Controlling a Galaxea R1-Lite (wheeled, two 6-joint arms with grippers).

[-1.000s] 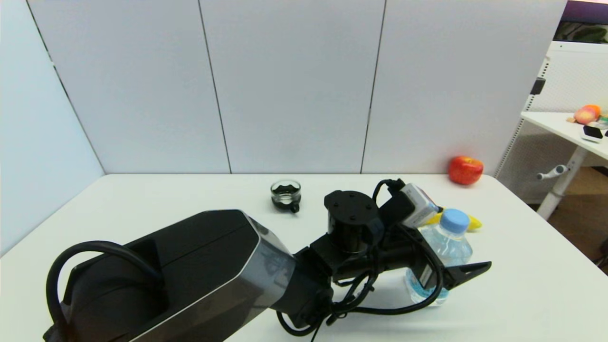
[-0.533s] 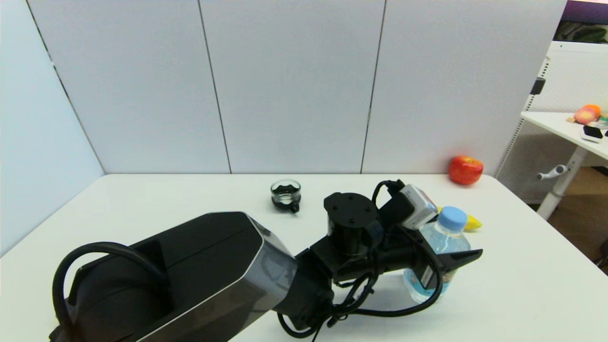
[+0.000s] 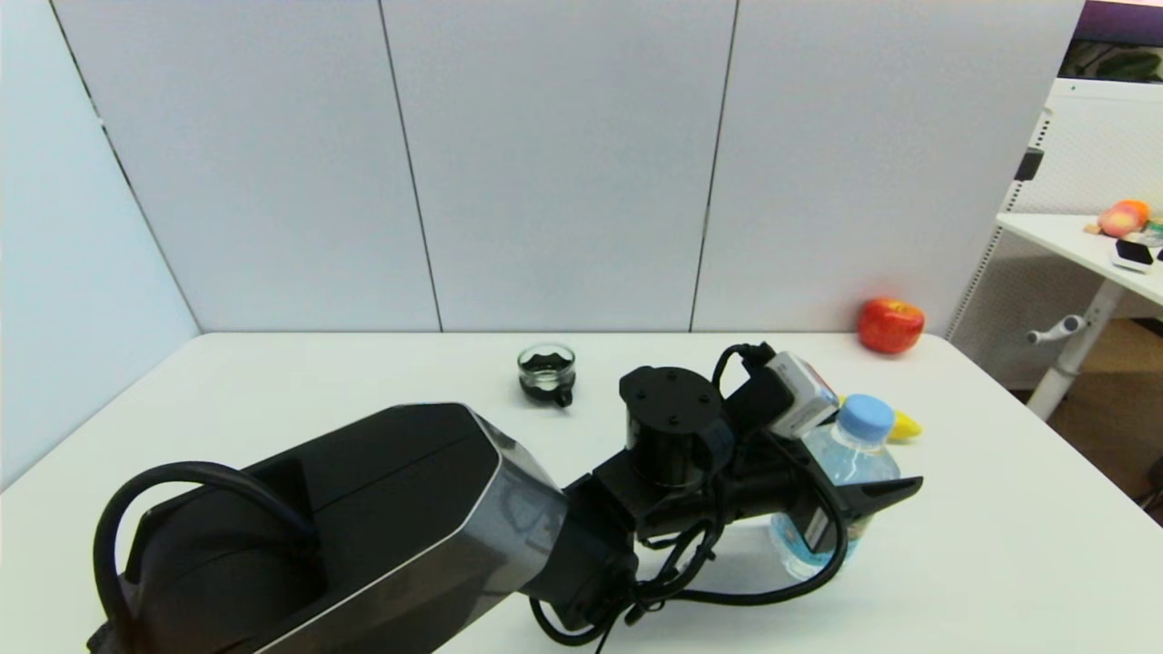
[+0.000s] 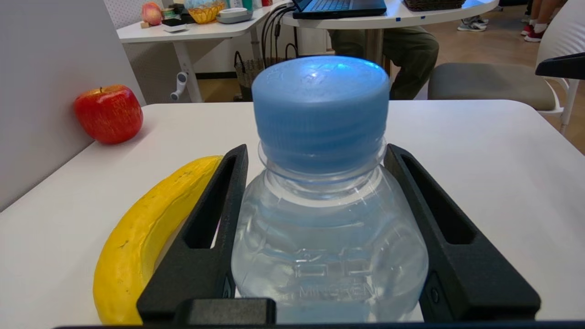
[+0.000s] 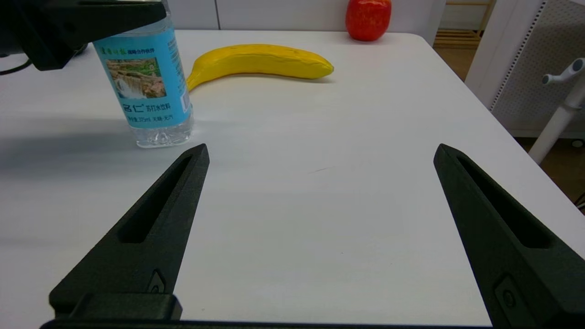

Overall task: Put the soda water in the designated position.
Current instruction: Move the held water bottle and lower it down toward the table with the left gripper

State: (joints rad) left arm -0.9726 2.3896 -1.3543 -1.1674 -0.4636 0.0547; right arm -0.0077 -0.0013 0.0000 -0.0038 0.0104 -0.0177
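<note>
Left pincer (image 4: 315,155) grips upright soda water (image 4: 327,219).

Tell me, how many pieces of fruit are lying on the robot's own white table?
2: a red apple at the far right corner by the wall, and a yellow banana just behind the soda water. The arm may hide more.

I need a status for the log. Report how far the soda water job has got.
Done: the left gripper is around the soda water, fingers against its shoulders. In hand: the bottle stands upright on the white table, near the banana. Left: carrying it to the designated position and letting go. The right gripper hangs open nearby, idle.
</note>
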